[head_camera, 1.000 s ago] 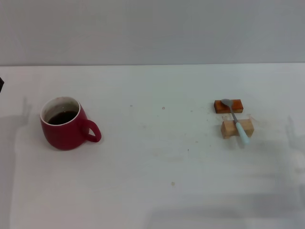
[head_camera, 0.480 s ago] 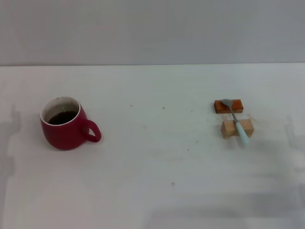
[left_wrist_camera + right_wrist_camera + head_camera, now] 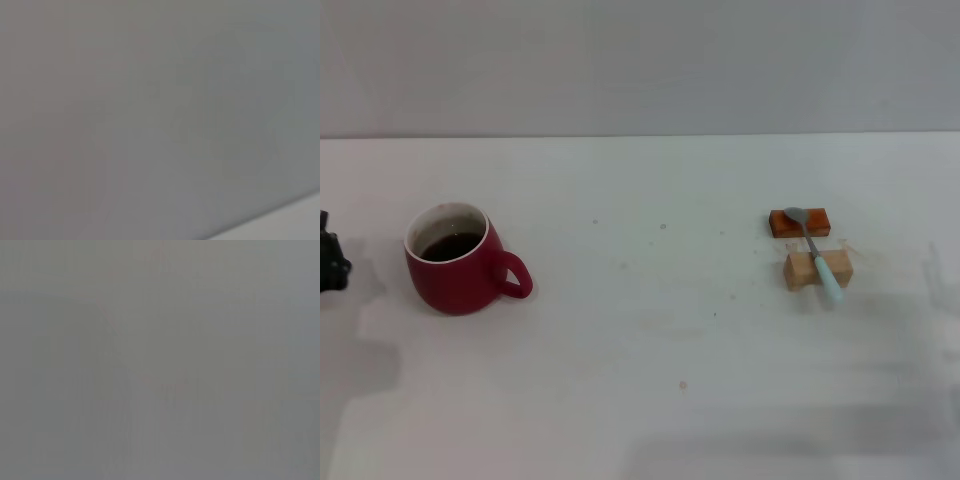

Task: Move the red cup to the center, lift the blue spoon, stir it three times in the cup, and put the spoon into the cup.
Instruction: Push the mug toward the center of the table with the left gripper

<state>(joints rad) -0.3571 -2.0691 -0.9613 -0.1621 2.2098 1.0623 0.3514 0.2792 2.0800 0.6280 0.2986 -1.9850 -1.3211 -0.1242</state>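
The red cup (image 3: 456,262) stands on the white table at the left, its handle pointing right, with dark liquid inside. The blue spoon (image 3: 817,255) lies at the right, its grey bowl on an orange block (image 3: 799,222) and its pale blue handle across a tan block (image 3: 817,269). A dark part of my left gripper (image 3: 330,262) shows at the left edge, a little left of the cup and apart from it. My right gripper is out of view. My right wrist view shows only plain grey; the left shows grey with a paler corner at the lower right.
The white tabletop (image 3: 650,340) stretches between the cup and the spoon, with a few small specks on it. A grey wall (image 3: 640,60) rises behind the table's far edge.
The dark left gripper has come into view at the left edge, beside the cup. The cup, spoon and blocks have not moved.
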